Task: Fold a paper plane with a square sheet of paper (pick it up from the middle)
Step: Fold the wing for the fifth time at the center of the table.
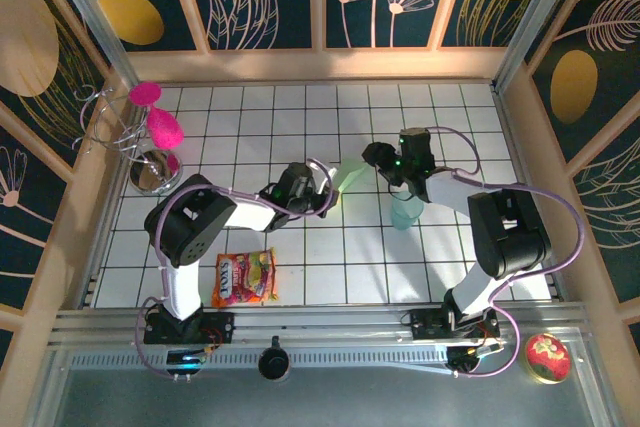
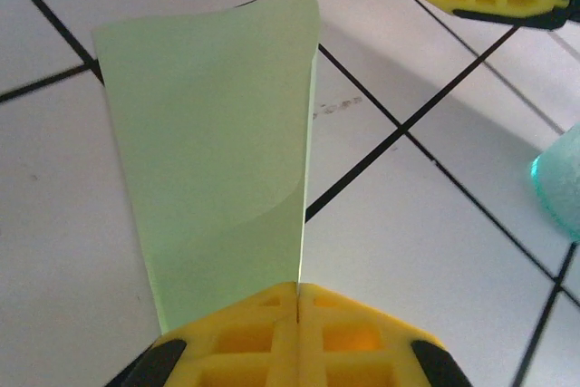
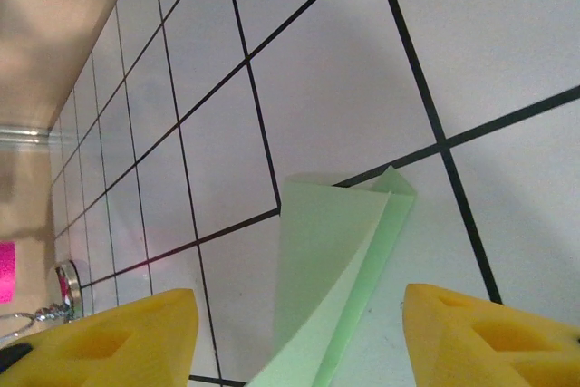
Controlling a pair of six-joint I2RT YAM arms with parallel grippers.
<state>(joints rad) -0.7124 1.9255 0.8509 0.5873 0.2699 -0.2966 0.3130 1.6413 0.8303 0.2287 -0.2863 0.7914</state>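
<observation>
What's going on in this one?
The left gripper is shut on one end of the folded mint-green paper. The right gripper stands open with its jaws on either side of the paper's other end, not gripping it. No finished plane yet. A teal cup stands nearby.

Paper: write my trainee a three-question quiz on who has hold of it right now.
1. True or false: the left gripper is shut on the paper.
2. Pick one: the right gripper is A) open, with the paper between its fingers, B) shut on the paper, C) shut on nothing.
3. Fill in: at the right edge of the left wrist view stands a teal ___.

Key: 1 true; 2 A; 3 cup.
</observation>
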